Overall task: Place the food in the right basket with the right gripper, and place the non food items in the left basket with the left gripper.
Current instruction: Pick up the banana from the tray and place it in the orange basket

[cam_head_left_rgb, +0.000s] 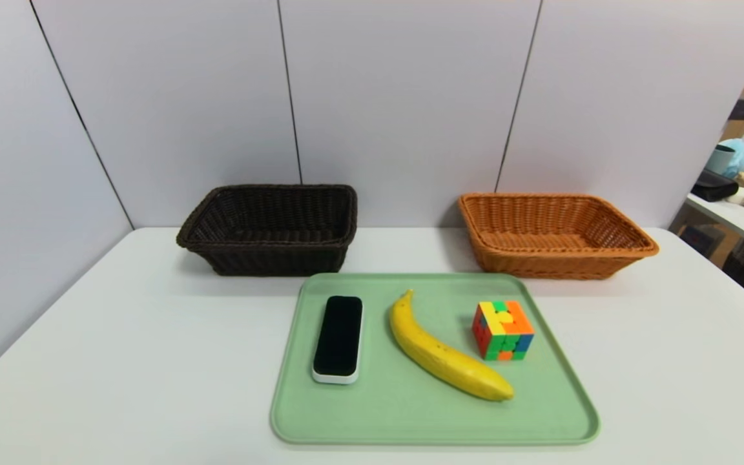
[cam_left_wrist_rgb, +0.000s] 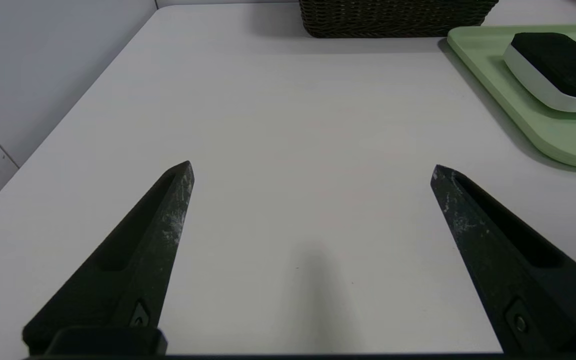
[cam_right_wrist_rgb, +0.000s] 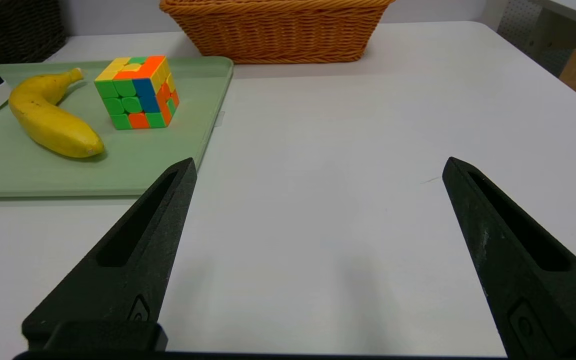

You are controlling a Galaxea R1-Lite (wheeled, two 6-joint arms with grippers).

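Note:
On a green tray lie a black slab with a white base, a yellow banana and a multicoloured puzzle cube. Behind the tray stand the dark brown left basket and the orange-tan right basket. Neither arm shows in the head view. My left gripper hangs open over bare table, short of the tray's left side, where the slab rests. My right gripper is open over bare table off the tray's right side, with the banana and cube ahead of it.
The white table runs wide on both sides of the tray. Grey wall panels close the back and left. A second table with clutter stands beyond the right edge.

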